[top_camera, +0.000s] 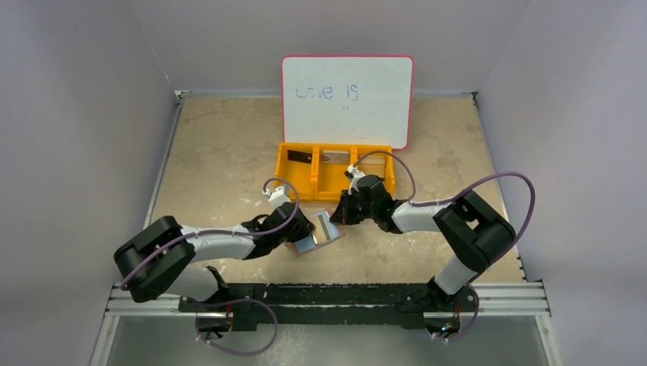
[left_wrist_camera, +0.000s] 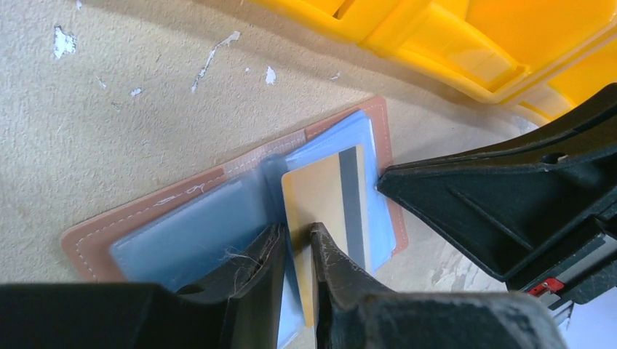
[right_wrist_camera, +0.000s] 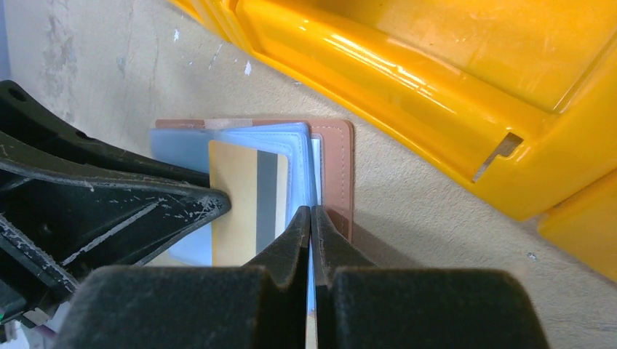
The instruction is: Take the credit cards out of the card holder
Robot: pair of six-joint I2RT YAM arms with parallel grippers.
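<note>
Both sets of fingers closed on the open card holder

Near the arms' side of the table point(top_camera: 221, 152), the card holder point(left_wrist_camera: 182, 233) lies open and flat, brown cover down and clear pockets up. The left gripper point(left_wrist_camera: 296, 234) has its fingers pinched on the near edge of the beige card point(left_wrist_camera: 324, 196), whose dark stripe faces up and which sticks partly out of a pocket. Opposite it, the right gripper point(right_wrist_camera: 311, 218) has its fingers pressed together on the edge of a clear pocket leaf of the holder. Just beyond stands the orange tray point(right_wrist_camera: 407, 87), with a dark card point(top_camera: 301, 158) in its left compartment. A whiteboard point(top_camera: 347, 99) leans behind the tray.
</note>
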